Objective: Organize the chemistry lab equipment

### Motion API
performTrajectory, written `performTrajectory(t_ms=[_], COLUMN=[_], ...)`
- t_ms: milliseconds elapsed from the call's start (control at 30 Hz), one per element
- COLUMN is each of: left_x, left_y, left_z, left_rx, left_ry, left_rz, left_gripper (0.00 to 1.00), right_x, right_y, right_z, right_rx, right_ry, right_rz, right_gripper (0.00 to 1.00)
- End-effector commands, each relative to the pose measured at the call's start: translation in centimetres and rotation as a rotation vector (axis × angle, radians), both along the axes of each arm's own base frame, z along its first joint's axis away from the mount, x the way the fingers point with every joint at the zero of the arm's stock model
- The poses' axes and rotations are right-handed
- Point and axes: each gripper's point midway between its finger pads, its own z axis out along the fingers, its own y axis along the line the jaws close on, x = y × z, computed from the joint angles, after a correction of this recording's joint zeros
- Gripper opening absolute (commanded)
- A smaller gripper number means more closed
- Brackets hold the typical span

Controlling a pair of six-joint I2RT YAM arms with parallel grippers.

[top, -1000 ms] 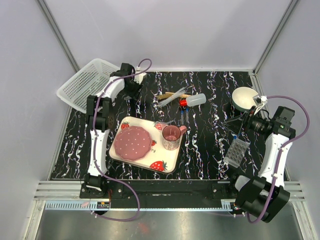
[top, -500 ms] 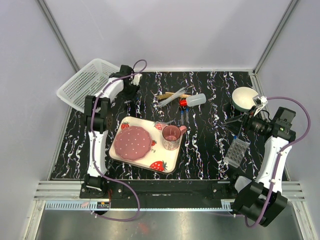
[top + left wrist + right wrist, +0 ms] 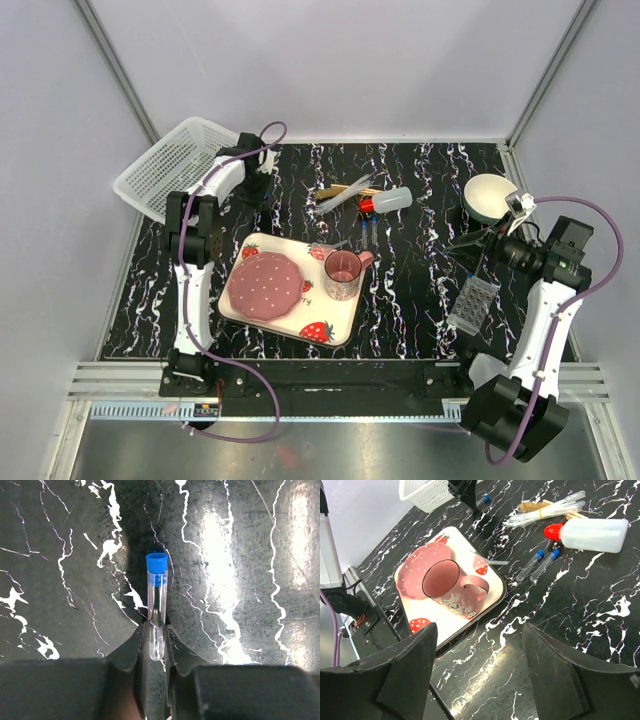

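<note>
**A:** Which step are we working through here?

**B:** We are collecting the tubes, I would say. We are clamping the left gripper (image 3: pixel 157 639) on one blue-capped tube (image 3: pixel 156 597). We are pinching its clear end, and the cap is pointing away from the fingers. We are holding it over the far left of the black marbled table (image 3: pixel 420 170), near the white basket (image 3: pixel 170 165). We cannot tell whether it is touching the surface.

**A:** And where are we taking it?

**B:** Probably to the clear tube rack (image 3: pixel 472 303), which is lying at the right edge, well apart from the held tube. The strawberry tray (image 3: pixel 335 325) is sitting between them.

**A:** What is our other arm doing?

**B:** We are hovering the right gripper (image 3: pixel 480 680) above the rack's side of the table, with its fingers spread wide and nothing between them.

**A:** What are we leaving for later?

**B:** Two loose tubes (image 3: pixel 538 564) are lying side by side just beside the red-capped bottle (image 3: pixel 592 534). A tied bundle of tubes (image 3: pixel 547 511) is waiting beyond it, next to the slim wooden tool (image 3: pixel 345 187).

**A:** So what is the next move asking of us?

**B:** We are judging that the tube needs a long carry to the right. It then needs tipping upright so it lines up with one hole of the rack. A handover to the open right gripper may be needed.
</note>
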Motion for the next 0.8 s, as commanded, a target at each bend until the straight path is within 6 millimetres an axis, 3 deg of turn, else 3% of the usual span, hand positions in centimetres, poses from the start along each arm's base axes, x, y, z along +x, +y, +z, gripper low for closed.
performTrajectory(t_ms=[0,133,333,467,500,567,600,667,767], left_x=[-2.4,-2.4,-1.6,-2.4,-2.8,-3.9,-4.6,-6.2,-9.4], left_y=[-0.4,-1.5,-3.6,-4.7,-5.0,-5.5,-6.2,-6.8,-8.7], left_z=[-0.2,0.5,5.7,9.3,10.2,12.4,13.3,15.2,18.0], left_rx=[-0.037,-0.102,-0.254,-0.337,-0.366,-0.412,-0.458,-0.521,-0.672], left_ry=[0.088,0.069,-0.087,-0.164,-0.175,-0.229,-0.239,-0.287,-0.325], left_rz=[0.049,0.048,0.022,0.007,-0.008,-0.025,-0.048,-0.066,-0.130], left_gripper=[0.09,0.00,0.00,0.00,0.00,0.00,0.00,0.00,0.00], right_x=[-0.2,-0.4,-0.5,0.0,-0.8,-0.2,-1.3,-1.1,-2.6], right_y=[0.3,0.4,0.5,-0.1,0.4,-0.2,0.6,0.7,2.8], right_z=[1.5,1.4,1.5,2.6,2.5,3.7,3.7,4.4,4.7], right_rx=[-0.013,-0.018,-0.012,-0.081,-0.062,-0.138,-0.107,-0.158,-0.177], right_ry=[-0.077,-0.084,-0.095,-0.114,-0.054,-0.094,-0.026,-0.033,0.037], right_rz=[0.024,0.025,0.038,0.053,0.065,0.103,0.133,0.189,0.302], right_gripper=[0.75,0.75,0.76,0.78,0.78,0.78,0.78,0.78,0.78])
